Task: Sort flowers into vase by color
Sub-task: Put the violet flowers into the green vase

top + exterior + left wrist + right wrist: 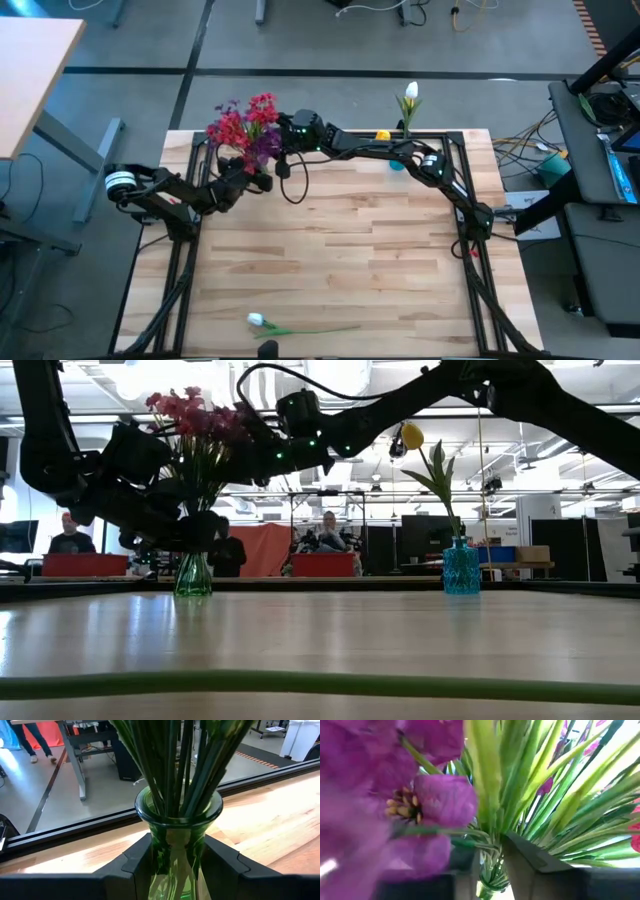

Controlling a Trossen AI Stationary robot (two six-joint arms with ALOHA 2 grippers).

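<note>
A green glass vase (193, 575) stands on its base at the table's far left, holding red flowers (232, 125) and purple flowers (262, 148) by their stems. My left gripper (177, 857) is shut on the vase. My right gripper (490, 867) reaches in level from the right, just above the vase's mouth. Its fingers stand slightly apart among the green stems (492, 810), beside a purple bloom (437, 802); whether they touch a stem I cannot tell. A blue vase (461, 567) at the far right holds a yellow tulip (411, 435) and a white tulip (411, 92). My left gripper pinches the green vase's neck (175, 837), just below the flared rim, with one finger on each side. The fingers come in nearly level from the table's left side. The vase stays upright with its base on the table (193, 593).
Another white tulip (257, 320) lies flat near the table's front edge, its long stem (320, 685) running toward the right. The wide wooden middle of the table (340, 250) is bare. People sit in the room beyond the far edge.
</note>
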